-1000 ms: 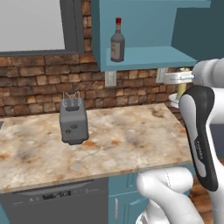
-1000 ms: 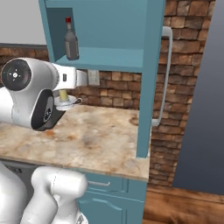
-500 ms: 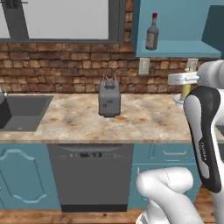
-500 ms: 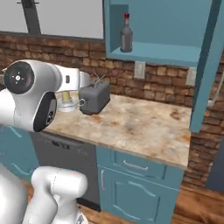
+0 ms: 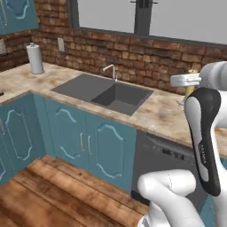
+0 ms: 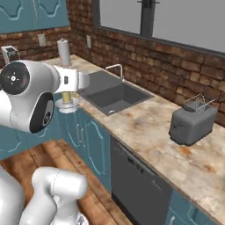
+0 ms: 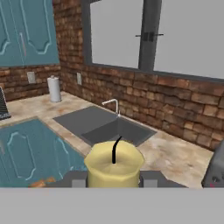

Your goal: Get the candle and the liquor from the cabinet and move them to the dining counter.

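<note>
The candle (image 7: 114, 165), a short yellow stick with a black wick, stands between my two dark fingertips (image 7: 78, 180) at the bottom of the hand view. My gripper (image 7: 113, 179) is shut on it. In the left base view the candle (image 5: 191, 86) shows beside my upper arm, carried above the counter. The right base view has the candle (image 6: 67, 98) in its pale saucer-like holder (image 6: 68, 106), hanging under my gripper (image 6: 70, 90) above the floor in front of the sink counter. The liquor, the cabinet and the dining counter are out of view.
A grey sink (image 5: 106, 92) with a faucet (image 5: 111, 70) is set in the marbled counter (image 5: 155, 113) under a window. A paper towel roll (image 5: 35, 58) stands at the far left, a toaster (image 6: 192, 121) to the right. Teal base doors (image 5: 71, 137) and wood floor (image 5: 53, 195) lie below.
The whole picture has swung leftward as the base moved: the toaster counter has given way to the sink and window. The candle stays gripped in the same pose.
</note>
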Controlling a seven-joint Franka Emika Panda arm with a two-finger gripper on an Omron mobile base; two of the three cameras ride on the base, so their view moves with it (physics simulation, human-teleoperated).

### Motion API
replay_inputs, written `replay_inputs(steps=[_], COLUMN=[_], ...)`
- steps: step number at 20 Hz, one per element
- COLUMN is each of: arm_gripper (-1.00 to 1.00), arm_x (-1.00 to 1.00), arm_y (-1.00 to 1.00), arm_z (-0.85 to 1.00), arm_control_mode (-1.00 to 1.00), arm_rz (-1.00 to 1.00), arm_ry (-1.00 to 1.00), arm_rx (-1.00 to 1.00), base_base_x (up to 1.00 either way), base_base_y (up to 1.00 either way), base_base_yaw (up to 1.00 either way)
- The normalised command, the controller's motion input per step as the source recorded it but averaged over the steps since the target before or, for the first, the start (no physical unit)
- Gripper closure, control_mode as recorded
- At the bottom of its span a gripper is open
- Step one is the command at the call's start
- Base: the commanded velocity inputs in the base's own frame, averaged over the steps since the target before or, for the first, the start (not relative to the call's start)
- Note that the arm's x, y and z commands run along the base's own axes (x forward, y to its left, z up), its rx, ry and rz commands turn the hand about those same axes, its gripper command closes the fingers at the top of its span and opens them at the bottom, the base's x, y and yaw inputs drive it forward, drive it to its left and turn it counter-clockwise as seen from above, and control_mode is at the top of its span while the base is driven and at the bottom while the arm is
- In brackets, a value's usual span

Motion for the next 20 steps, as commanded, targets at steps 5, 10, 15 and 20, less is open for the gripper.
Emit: replay_inputs(steps=[5, 10, 15, 20], arm_gripper=[1.00, 1.00, 1.00, 1.00], arm_x=[0.00, 0.00, 0.00, 0.00], arm_y=[0.00, 0.00, 0.00, 0.00], arm_z=[0.00, 0.00, 0.00, 0.00], arm_control_mode=[1.00, 1.00, 1.00, 1.00], arm_rz=[0.00, 0.00, 0.00, 0.00], arm_ry=[0.00, 0.00, 0.00, 0.00], arm_rx=[0.00, 0.00, 0.00, 0.00], base_base_x=[-0.06, -0.05, -0.02, 0.00], base_base_y=[0.02, 0.00, 0.00, 0.00], base_base_yaw=[1.00, 1.00, 1.00, 0.98])
